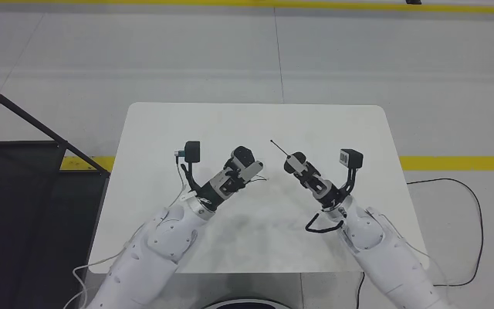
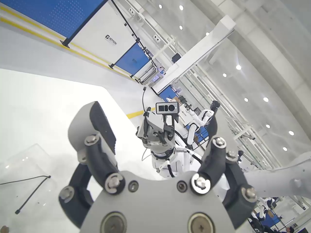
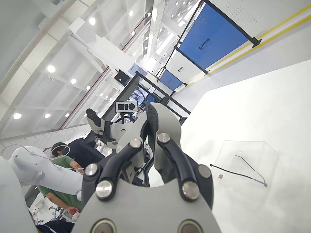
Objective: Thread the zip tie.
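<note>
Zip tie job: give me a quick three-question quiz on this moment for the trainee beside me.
1. True or false: the left pincer is open.
2. Which holds a zip tie above the table? A: left pincer. B: right pincer. C: neither.
3. What do the spare zip ties lie on?

Key: 1 true. 2 B, its fingers are shut on the tie. 3 a clear sheet on the table.
</note>
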You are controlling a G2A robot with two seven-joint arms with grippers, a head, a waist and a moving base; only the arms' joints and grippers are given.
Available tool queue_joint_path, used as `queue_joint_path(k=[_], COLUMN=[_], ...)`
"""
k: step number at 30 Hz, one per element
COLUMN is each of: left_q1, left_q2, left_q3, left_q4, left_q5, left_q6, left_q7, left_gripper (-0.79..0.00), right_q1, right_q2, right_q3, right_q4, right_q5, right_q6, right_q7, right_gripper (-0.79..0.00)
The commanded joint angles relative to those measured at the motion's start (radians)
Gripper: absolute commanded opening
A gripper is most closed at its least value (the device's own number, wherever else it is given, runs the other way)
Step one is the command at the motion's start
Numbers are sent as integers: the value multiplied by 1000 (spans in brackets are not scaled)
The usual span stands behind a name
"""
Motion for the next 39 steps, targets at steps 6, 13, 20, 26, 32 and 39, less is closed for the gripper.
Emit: queue_joint_path(k=[6,13,20,26,32,39], left_q1=[-52,-114,-142,-154,-154,-152], left_q2=[-23,-47,-64,-75,-82,-88], left_q3=[49,96,114,121,117,109], left_q4=[59,144,194,217,227,232], left_q5=[33,51,56,56,59,56], left_q6=[16,-13,-50,-66,-81,-90], left_q7=[44,79,91,90,87,71], left_gripper=[-296,-425,-446,-462,-533,-600], right_q1=[-17,-17,-16,-22,-27,-32], right_q2=[-11,-21,-32,-40,-46,-54], right_q3=[8,17,23,32,44,56], right_q4=[-34,-29,-22,-19,-17,-16], right_q5=[-14,-4,-4,-6,-6,-5], right_q6=[38,45,46,41,42,43], right_q7=[6,36,60,70,85,99], right_gripper=[-785,-785,-785,-785,-785,-785])
